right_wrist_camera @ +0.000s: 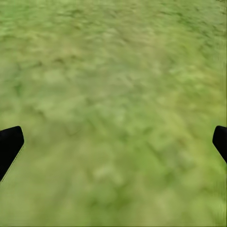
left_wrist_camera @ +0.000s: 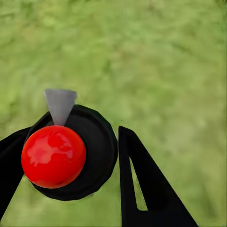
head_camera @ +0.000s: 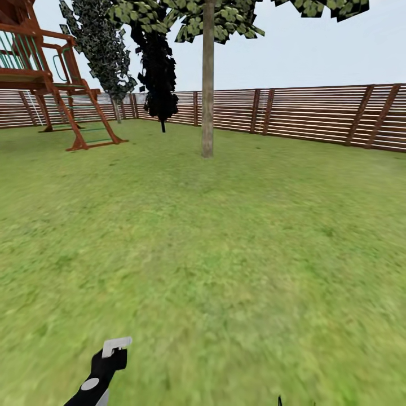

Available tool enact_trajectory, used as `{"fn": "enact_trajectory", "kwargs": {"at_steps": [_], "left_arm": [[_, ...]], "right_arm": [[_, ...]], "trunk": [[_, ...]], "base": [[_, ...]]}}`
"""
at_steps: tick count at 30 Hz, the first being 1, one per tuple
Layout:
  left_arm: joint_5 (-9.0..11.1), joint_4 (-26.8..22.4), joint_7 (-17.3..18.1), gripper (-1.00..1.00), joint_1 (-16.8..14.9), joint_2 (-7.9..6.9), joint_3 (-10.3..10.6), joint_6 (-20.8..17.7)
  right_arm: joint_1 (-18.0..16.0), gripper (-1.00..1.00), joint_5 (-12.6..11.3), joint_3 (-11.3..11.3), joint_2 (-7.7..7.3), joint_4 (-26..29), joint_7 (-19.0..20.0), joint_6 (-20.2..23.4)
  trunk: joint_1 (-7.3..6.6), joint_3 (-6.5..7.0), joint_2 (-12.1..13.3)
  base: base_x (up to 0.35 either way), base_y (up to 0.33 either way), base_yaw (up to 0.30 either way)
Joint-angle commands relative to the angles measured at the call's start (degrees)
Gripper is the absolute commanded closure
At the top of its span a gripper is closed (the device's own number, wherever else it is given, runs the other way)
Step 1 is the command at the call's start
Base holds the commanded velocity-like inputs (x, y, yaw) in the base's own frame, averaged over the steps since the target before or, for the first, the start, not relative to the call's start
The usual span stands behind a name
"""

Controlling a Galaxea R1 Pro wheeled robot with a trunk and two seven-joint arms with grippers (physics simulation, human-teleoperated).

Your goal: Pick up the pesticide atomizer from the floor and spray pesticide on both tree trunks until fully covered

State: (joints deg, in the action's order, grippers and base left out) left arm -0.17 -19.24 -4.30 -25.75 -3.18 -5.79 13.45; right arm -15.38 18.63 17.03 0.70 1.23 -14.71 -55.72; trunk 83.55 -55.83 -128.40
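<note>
A wide, blurry green grass lawn (head_camera: 225, 237) runs back to a brown horizontal-slat wooden fence (head_camera: 316, 113) closing the far side. At the far left stands a reddish-brown wooden play frame (head_camera: 51, 79) with green rungs — its legs planted on the grass. Above the fence the pale grey-blue sky (head_camera: 316, 51) is evenly lit — no hard shadows.

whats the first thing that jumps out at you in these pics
The glossy red ball atop the black atomizer, gripped between the left gripper's dark fingers over blurry grass. In the head view, a pale tree trunk stands mid-lawn before the slatted fence, with a wooden play tower far left.
</note>
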Motion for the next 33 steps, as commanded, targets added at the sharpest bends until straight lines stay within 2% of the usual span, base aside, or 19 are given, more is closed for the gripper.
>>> {"fn": "enact_trajectory", "kwargs": {"at_steps": [1, 33], "left_arm": [[0.0, 0.0, 0.0, 1.00, 0.0, -0.03, 0.0, 0.0], [0.0, -0.1, -0.1, 1.00, 0.0, -0.16, 0.0, 0.0]], "right_arm": [[0.0, -1.00, 0.0, 0.0, 0.00, 0.0, 0.0, 0.0], [0.0, -1.00, 0.0, 0.0, 0.00, 0.0, 0.0, 0.1]], "trunk": [[0.00, 0.00, 0.0], [0.00, 0.00, 0.0]], "base": [[0.337, 0.000, 0.000], [0.337, 0.000, 0.000]]}}
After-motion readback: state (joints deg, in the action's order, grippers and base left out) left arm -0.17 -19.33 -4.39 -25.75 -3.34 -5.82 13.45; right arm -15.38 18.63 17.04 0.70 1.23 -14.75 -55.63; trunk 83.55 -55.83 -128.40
